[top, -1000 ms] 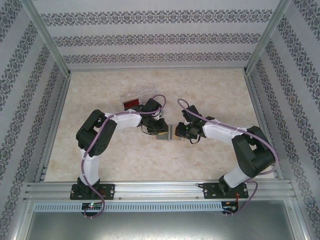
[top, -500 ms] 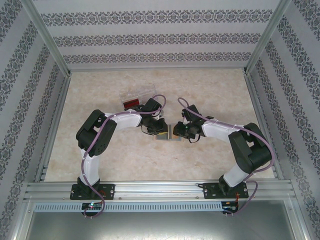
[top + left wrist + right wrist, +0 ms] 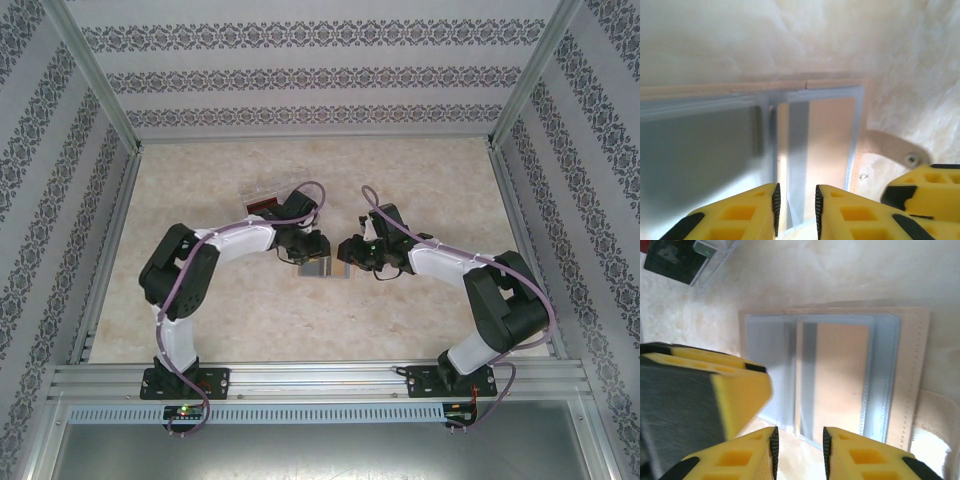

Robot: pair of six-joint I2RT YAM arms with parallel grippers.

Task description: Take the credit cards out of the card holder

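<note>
We log: card holder (image 3: 765, 360), grey-blue, lying open & flat on the tabletop (image 3: 420, 180), mid-area, betw. both arms. One pocket shows a pale orange credit card (image 3: 840, 375), seated inside. We note the left gripper (image 3: 796, 200) w/ fingers a narrow gap apart, nothing clamped, low over the holder's left part. The right gripper (image 3: 799, 437) is likewise slightly apart, empty, at the holder's right side, just beside the left one. Clear box (image 3: 262, 195): behind the left gripper, apart from the holder, dark item inside.
</note>
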